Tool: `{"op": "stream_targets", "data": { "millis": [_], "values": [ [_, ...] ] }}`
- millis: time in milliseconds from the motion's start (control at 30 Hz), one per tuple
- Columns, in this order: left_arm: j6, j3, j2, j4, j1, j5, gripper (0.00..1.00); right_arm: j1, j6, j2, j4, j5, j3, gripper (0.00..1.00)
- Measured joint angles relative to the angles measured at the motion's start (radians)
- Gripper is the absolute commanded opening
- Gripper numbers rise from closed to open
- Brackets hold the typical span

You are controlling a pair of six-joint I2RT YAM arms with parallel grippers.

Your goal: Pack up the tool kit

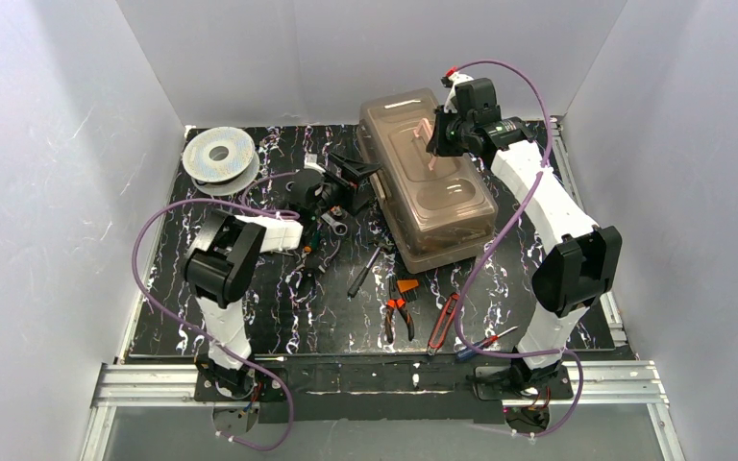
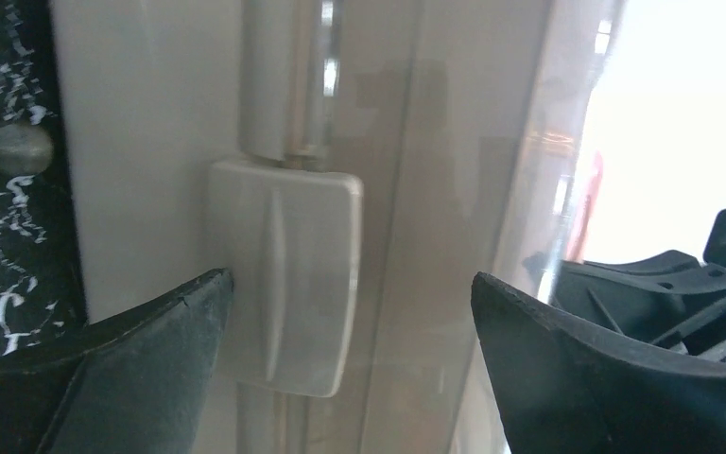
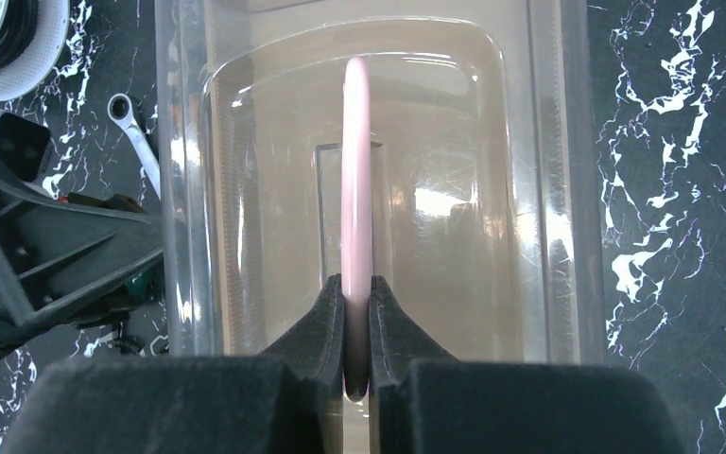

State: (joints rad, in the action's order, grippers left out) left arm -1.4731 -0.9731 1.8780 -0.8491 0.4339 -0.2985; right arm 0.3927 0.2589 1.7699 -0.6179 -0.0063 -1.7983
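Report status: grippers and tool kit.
Left gripper open at the latch. Right gripper shut on the handle. Tool kit lid down. Pliers lying outside.

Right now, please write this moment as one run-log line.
left tool open at beige plastic latch | right tool shut on thin pink handle

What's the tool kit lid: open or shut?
Shut: the lid sits flat on the tool kit. Whether the latch is fastened, cannot tell.

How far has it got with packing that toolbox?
The toolbox looks closed. The right gripper pinches its pink handle while the open left gripper straddles the beige latch. Pliers and a wrench lie outside on the table, so packing seems unfinished.
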Motion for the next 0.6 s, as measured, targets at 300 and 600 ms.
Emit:
{"op": "stream_targets", "data": {
  "millis": [300, 600],
  "values": [
    [-0.072, 0.041, 0.102, -0.105, 0.0, -0.006, 0.98, -0.001, 0.003, -0.003, 0.014, -0.006, 0.009, 0.01],
    [-0.226, -0.053, 0.308, -0.39, -0.002, -0.025, 0.82, -0.02, 0.016, -0.003, 0.034, -0.016, 0.016, 0.01]
  ]
}}
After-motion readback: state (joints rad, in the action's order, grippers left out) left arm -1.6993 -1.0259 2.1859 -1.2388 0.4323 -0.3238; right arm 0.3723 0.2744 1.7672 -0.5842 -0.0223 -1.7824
